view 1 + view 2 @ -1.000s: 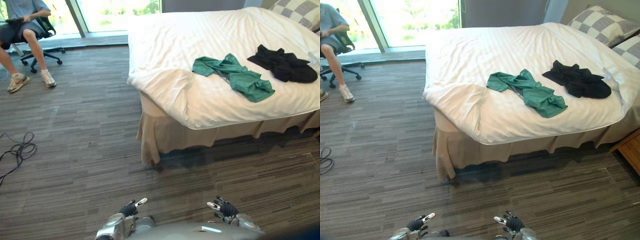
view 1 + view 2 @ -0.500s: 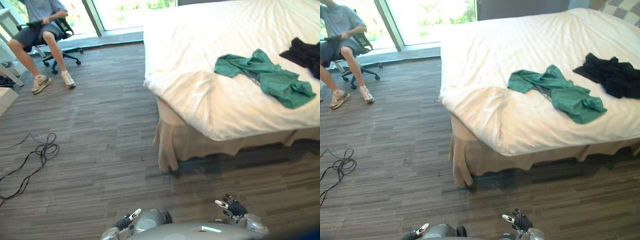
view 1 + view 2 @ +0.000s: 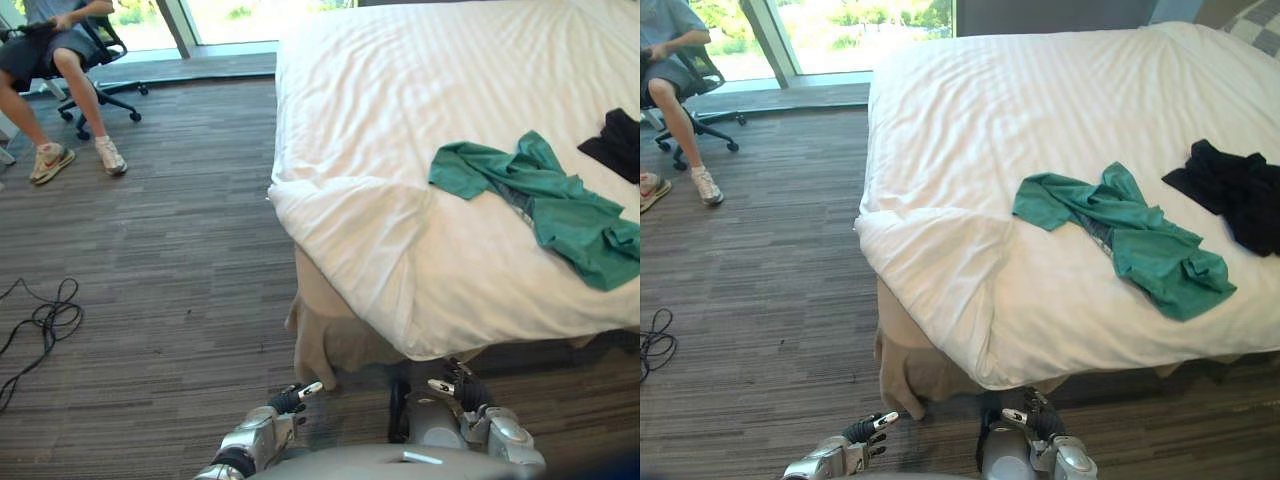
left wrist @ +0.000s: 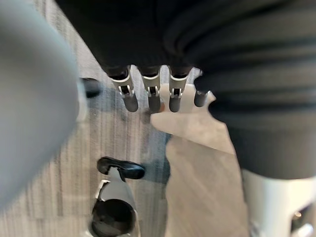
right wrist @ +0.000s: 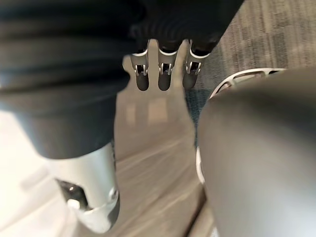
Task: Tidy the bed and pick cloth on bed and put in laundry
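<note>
A crumpled green cloth [image 3: 540, 205] lies on the white duvet of the bed [image 3: 400, 100], near the side edge closest to me. A black cloth [image 3: 1235, 190] lies further right on the same duvet. Both hands hang low in front of the bed's skirt, well short of the cloths. My left hand [image 3: 285, 402] is open with relaxed fingers [image 4: 150, 96] over the floor. My right hand [image 3: 462, 390] is open too, its fingers [image 5: 165, 76] straight and holding nothing.
The bed's corner and beige skirt [image 3: 320, 340] stand right in front of me. A person sits on a wheeled office chair [image 3: 95, 45] at the far left by the window. A checked pillow [image 3: 1258, 18] lies at the bed's head.
The camera has moved nearer to the bed, so the bed corner now looms close. Both hands stay low and hold nothing; the cloths lie as before.
</note>
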